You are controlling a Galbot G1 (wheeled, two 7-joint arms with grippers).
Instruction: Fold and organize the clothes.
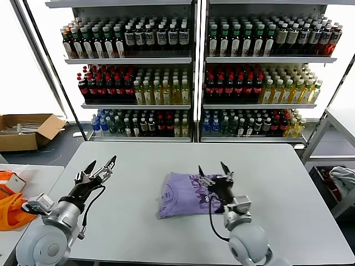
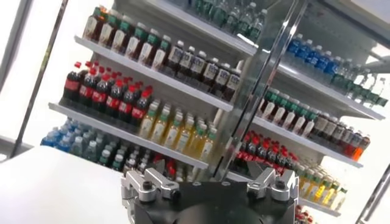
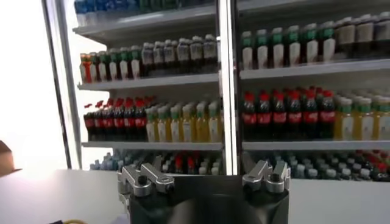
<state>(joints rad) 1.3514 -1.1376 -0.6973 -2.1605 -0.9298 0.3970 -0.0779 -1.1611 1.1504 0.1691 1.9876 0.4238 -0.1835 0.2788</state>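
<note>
your cardboard box [image 1: 25, 130] holds something hard to make out. both the left gripper [image 1: 102, 166] and right gripper [image 1: 213, 169] gape wide, empty; the right one partly hides the folded lavender t-shirt [image 1: 180, 195].

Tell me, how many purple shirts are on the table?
1. The purple shirt lies folded near the middle of the white table, just under the right gripper. Another could be folded inside; I cannot tell.

T-shirt [image 1: 186, 194] mid-table [image 1: 277, 183], shelves [image 1: 194, 72] behind, box [image 1: 25, 130] far left
</note>
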